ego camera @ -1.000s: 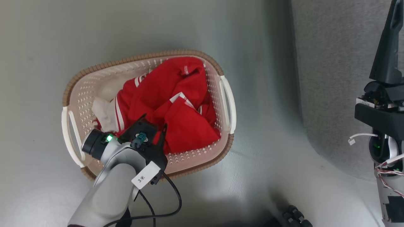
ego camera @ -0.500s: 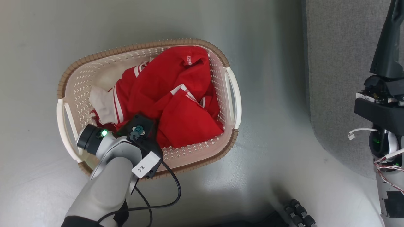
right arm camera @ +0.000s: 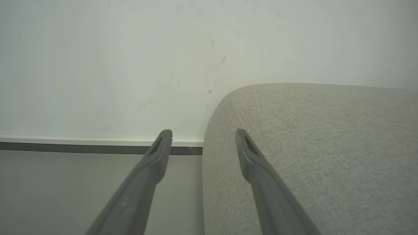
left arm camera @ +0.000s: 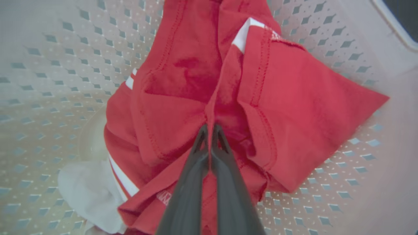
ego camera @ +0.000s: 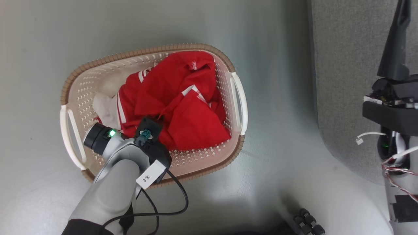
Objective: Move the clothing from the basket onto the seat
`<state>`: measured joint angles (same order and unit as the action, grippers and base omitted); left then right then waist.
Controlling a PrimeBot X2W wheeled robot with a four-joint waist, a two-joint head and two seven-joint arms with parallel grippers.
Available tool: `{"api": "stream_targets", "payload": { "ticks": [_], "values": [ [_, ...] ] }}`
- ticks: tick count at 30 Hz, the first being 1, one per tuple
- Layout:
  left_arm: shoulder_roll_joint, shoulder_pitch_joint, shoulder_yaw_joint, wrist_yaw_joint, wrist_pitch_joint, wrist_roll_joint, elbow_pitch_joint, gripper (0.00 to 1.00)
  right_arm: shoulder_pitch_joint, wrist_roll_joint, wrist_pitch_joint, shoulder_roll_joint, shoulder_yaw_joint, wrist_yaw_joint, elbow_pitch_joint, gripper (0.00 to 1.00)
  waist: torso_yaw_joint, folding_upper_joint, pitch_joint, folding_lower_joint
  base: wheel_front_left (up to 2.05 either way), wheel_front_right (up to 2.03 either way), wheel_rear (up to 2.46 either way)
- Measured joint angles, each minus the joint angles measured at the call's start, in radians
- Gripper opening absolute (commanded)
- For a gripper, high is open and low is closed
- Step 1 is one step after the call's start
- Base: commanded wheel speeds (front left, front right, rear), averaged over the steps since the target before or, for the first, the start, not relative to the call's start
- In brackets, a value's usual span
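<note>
The red clothing [ego camera: 176, 98] lies crumpled in the cream basket [ego camera: 147, 51], which stands on the floor. My left gripper [ego camera: 157, 121] reaches down into the basket from its near side. In the left wrist view the left gripper [left arm camera: 210, 127] is shut, its tips pinching a raised fold of the clothing [left arm camera: 287, 98] above the basket's perforated wall [left arm camera: 49, 81]. The grey seat [ego camera: 343, 81] is at the right. My right gripper [right arm camera: 203, 132] is open and holds nothing, hovering at the rounded corner of the seat [right arm camera: 326, 147]; one of its dark fingers [ego camera: 395, 42] rises at the far right.
A white cloth [ego camera: 104, 111] lies beside the red fabric in the basket's left part. A black cable [ego camera: 176, 202] loops from my left forearm over the grey floor. Dark wheels [ego camera: 308, 222] sit at the bottom edge. A white wall with a baseboard [right arm camera: 81, 140] stands behind the seat.
My left gripper has gone from open to shut, pinching a fold of the red clothing. The head view has shifted slightly. The right gripper stays open.
</note>
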<state>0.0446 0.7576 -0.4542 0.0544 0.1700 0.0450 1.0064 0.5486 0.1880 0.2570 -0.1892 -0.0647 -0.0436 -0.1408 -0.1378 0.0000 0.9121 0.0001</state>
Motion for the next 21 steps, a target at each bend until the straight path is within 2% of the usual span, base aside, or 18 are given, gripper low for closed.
{"api": "stream_targets", "payload": {
  "ticks": [10, 21],
  "values": [
    [-0.001, 0.0, -0.02, 0.026, 0.063, 0.054, -0.046, 0.0, -0.001, -0.003, 0.0, 0.021, -0.012, 0.018, 0.078, 1.0, 0.015, 0.0, -0.066, 0.0, 0.0, 0.0, 0.0],
    [-0.003, -0.02, -0.028, 0.044, 0.08, 0.086, -0.115, 0.0, -0.051, -0.004, 0.0, 0.025, -0.003, 0.041, 0.18, 1.0, 0.053, 0.0, -0.203, -0.0001, 0.0, 0.0, 0.0]
  ]
}}
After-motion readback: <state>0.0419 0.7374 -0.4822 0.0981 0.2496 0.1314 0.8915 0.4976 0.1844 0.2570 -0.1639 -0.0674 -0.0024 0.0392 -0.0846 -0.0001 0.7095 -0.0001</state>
